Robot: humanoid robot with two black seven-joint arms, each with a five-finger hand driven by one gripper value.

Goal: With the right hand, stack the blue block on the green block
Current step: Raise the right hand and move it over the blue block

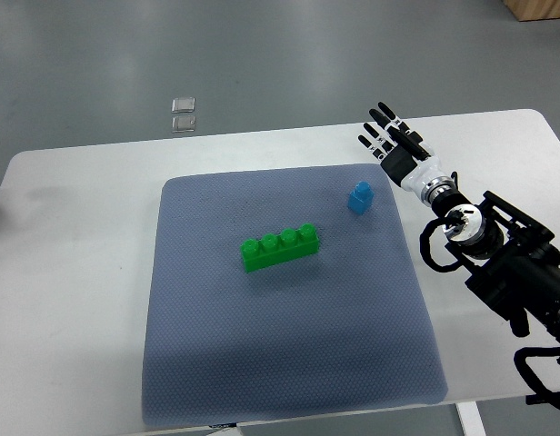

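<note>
Right hand (389,136) open-fingered, empty, far right of small blue plastic block (359,198); best lowered squarely over it, pinching the sides before carrying left to long green studded brick (280,247)

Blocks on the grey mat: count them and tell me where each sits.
2. The green block lies near the mat's middle; the blue block stands apart, toward the far right corner, near the right hand. None seems hidden.

A white tabletop (71,272) with rounded corners is covered at its centre by a grey-blue textured mat (289,354). Beyond its far edge, a grey floor (262,54) is seen, on which two small clear square objects are set.
</note>
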